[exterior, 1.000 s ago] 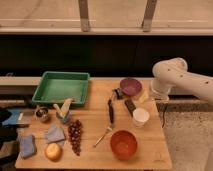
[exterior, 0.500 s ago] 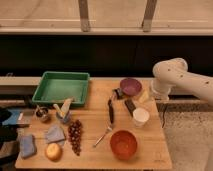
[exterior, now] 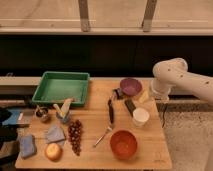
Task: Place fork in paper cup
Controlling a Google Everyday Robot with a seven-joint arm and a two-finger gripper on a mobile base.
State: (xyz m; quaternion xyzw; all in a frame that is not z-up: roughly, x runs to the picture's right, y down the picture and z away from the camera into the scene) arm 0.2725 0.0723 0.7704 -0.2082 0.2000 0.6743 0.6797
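Note:
The fork (exterior: pixel 103 136) is slim and silvery and lies slanted on the wooden table (exterior: pixel 155 150), left of the orange bowl (exterior: pixel 123 144). The white paper cup (exterior: pixel 140 116) stands upright, up and to the right of the fork, just above the orange bowl. My white arm (exterior: pixel 172 75) comes in from the right. Its gripper (exterior: pixel 151 94) hangs at the arm's lower end, above the table's right side, behind the cup and right of the purple bowl (exterior: pixel 130 86). It is far from the fork and holds nothing I can see.
A black-handled utensil (exterior: pixel 111 112) lies above the fork, and a dark bar (exterior: pixel 130 106) lies beside the cup. At the back left is a green tray (exterior: pixel 62 87). Grapes (exterior: pixel 75 136), an apple (exterior: pixel 52 151), a blue cloth (exterior: pixel 55 134) and a sponge (exterior: pixel 27 145) fill the left front.

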